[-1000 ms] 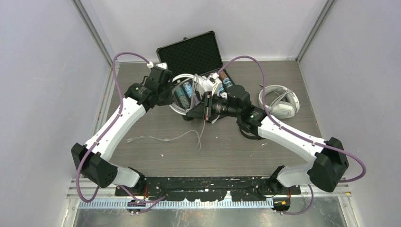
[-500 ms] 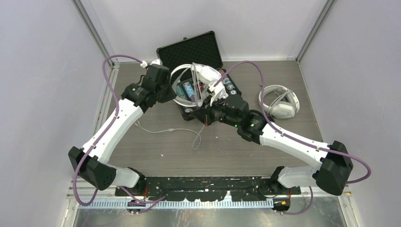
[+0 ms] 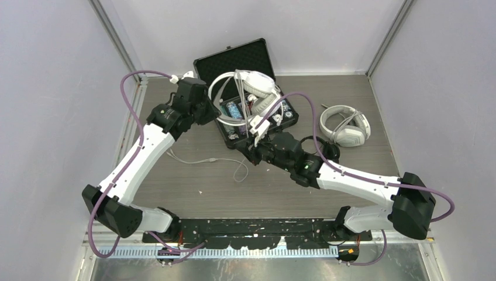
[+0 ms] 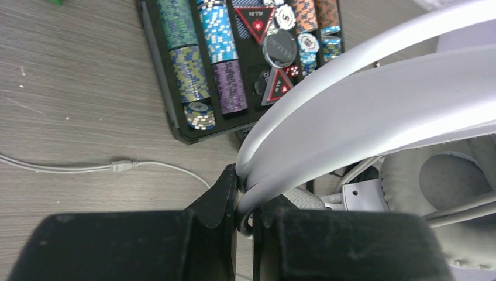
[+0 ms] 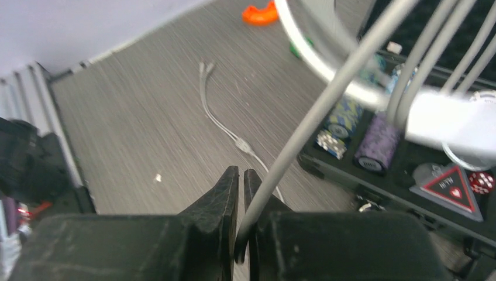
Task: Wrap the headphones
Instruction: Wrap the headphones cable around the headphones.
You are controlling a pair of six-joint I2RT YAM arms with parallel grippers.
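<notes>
— How many headsets are seen, and where?
— Two white ones are counted; the lifted headset (image 3: 257, 88) is held above the open case (image 3: 234, 61); the second headset (image 3: 345, 124) lies on the table (image 3: 234, 196), well apart.
— And the claws?
— The left gripper (image 4: 248, 193) is clamped on the lifted headset's headband (image 4: 374, 111); the right gripper (image 5: 241, 175) is pinched on the grey cord (image 5: 334, 111).
— Any writing?
— "ALL IN" is read on two red triangles (image 4: 258, 16).
</notes>
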